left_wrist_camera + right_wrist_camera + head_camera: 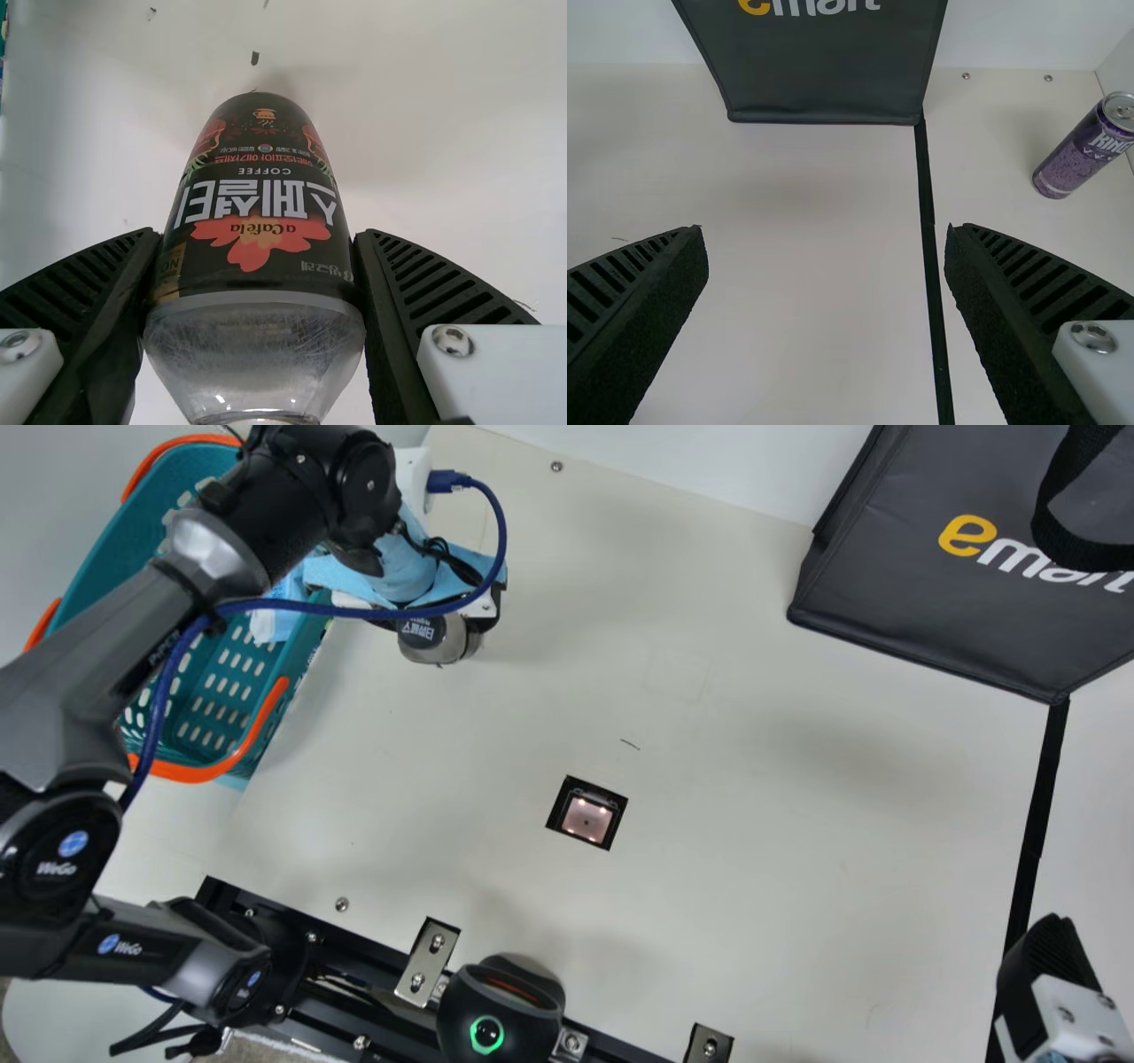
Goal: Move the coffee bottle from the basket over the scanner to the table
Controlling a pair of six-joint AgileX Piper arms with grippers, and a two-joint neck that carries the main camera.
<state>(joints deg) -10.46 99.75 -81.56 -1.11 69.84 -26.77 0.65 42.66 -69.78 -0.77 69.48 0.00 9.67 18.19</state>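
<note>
In the main view my left gripper (483, 609) is beside the basket (111, 558), over the table, partly hidden by its own arm. The coffee bottle (430, 636) pokes out from under it, its dark label partly visible. Seen from the left wrist, the gripper (257, 237) is shut on the coffee bottle (255, 204), one finger on each side of the black label. The scanner (586, 815) is a lit square window set in the table. At the main view's lower right is my right gripper (1050, 965); in its wrist view the gripper (826, 232) stands open, nothing between its fingers.
A dark grey bag (930, 611) stands at the back right. Black tape (1038, 815) runs from it down the table. In the right wrist view a purple can (1081, 155) stands beyond the tape. A rounded black device (500, 1010) sits at the near edge.
</note>
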